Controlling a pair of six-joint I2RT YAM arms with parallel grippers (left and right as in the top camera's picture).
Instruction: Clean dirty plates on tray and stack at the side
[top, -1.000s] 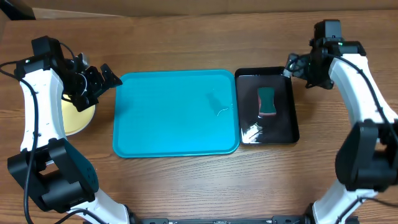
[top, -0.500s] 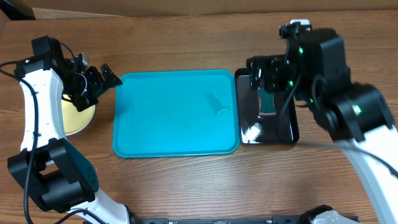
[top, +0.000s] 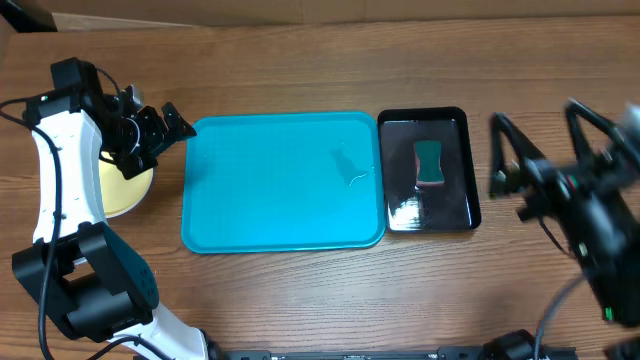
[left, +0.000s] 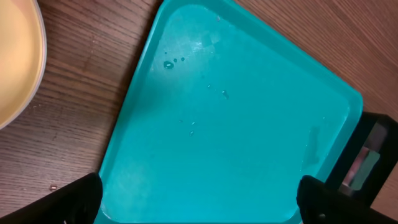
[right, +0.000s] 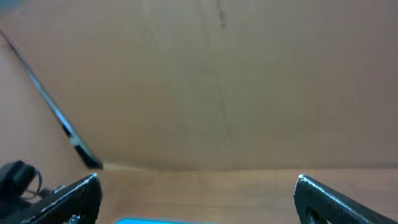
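Both the left tool (left: 199, 196) and the right tool (right: 199, 199) gape wide and empty, the turquoise tray (top: 285, 230) bears only droplets (left: 168, 64), and beyond its left rim a yellow-green plate (top: 125, 190) rests on the tabletop (top: 300, 300), so cleaning looks essentially finished.

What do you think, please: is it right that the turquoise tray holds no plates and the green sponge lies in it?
Not quite. The green sponge lies in the small black tray, which sits beside the turquoise tray, not in the turquoise one. The overhead view shows this. The rest of your statement stands.
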